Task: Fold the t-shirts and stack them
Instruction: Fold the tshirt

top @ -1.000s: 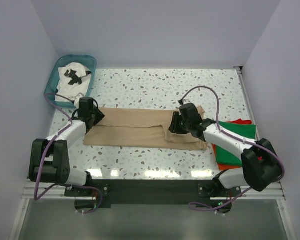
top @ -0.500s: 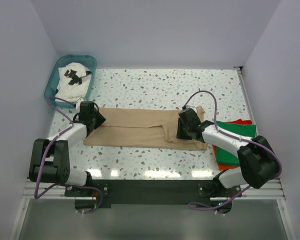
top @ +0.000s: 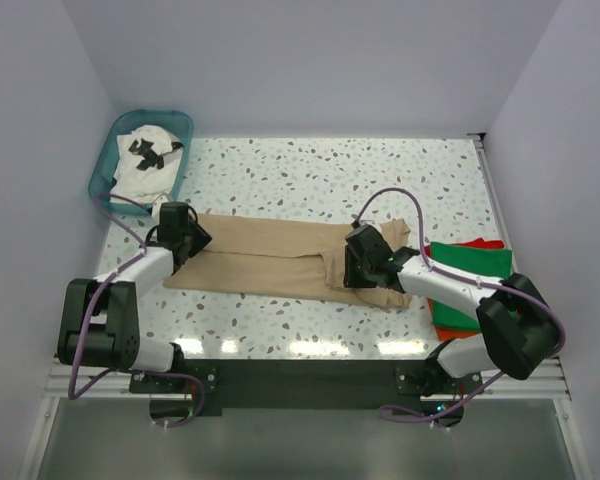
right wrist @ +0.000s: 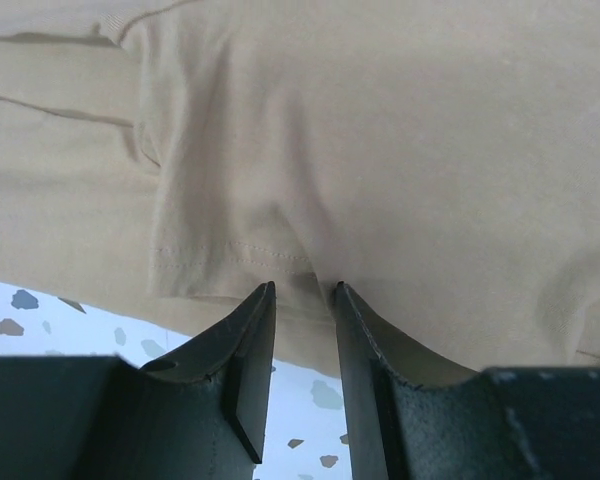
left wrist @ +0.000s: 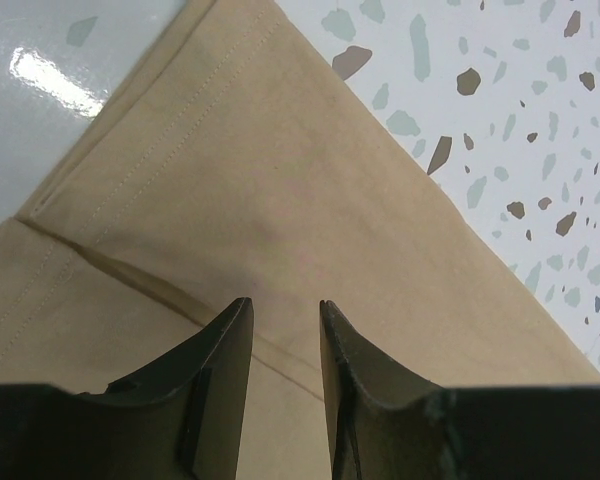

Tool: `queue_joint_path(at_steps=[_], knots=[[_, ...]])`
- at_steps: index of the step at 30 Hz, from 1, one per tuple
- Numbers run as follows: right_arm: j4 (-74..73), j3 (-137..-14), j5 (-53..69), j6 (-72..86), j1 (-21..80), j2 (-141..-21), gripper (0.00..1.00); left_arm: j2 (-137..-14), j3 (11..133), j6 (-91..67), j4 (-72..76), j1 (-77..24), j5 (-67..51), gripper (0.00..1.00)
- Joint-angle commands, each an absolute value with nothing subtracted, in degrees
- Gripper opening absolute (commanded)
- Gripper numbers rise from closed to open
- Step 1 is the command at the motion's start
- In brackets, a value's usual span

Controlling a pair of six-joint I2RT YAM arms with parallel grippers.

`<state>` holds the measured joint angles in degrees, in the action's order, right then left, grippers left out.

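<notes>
Looking from the near edge outward, I see both arms reach from their bases onto the speckled table [top: 310,170]. The tan t-shirt [top: 270,258] lies across the middle of the table as a long flat band running left to right, with a fold line along its length.

The right gripper [top: 358,262] sits on the right part of this band, at its near hem. In the right wrist view its fingers [right wrist: 255,340] stand almost together, and the tan cloth [right wrist: 380,130] puckers and creases toward the narrow gap between the tips [right wrist: 303,290], so I read it as pressing on the shirt, not clamped on it.

The left gripper [top: 185,235] sits on the band's left end. In the left wrist view its tips [left wrist: 285,305] are a narrow gap apart over smooth cloth [left wrist: 280,180], near a folded edge. I cannot tell whether they pinch the fabric or only rest above it.

Just beside the tan shirt's right end, the green t-shirt [top: 485,262] lies folded on the red-orange t-shirt [top: 490,243], which shows only as a rim at the stack's edges. The right arm crosses above this stack.

At the far left corner, the teal basket [top: 170,115] holds the white t-shirt with black print [top: 145,165], crumpled.
</notes>
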<state>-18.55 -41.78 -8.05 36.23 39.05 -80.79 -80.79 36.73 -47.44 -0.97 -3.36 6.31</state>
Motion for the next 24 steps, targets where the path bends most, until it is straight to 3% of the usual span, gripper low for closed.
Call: queue_joint_path(at_steps=[1, 10, 16, 24], knots=[[-19.69, -45.53, -10.47, 35.86, 39.11, -77.7, 0.35, -78.66, 36.56, -47.72, 1.14, -3.6, 6.24, 0.38], [-22.76, -46.23, -16.78, 38.49, 37.89, -78.57, 0.38, -78.22, 34.46, -47.55, 2.02, -6.5, 6.85, 0.36], [-18.64, -45.62, -12.67, 40.17, 29.73, -81.91, 0.38, -77.35, 31.29, -48.25, 1.76, -11.16, 10.89, 0.34], [-16.26, -52.28, -8.97, 37.89, 24.09, -95.77, 0.38, -80.59, 30.67, -49.92, -1.74, -17.66, 15.73, 0.24]])
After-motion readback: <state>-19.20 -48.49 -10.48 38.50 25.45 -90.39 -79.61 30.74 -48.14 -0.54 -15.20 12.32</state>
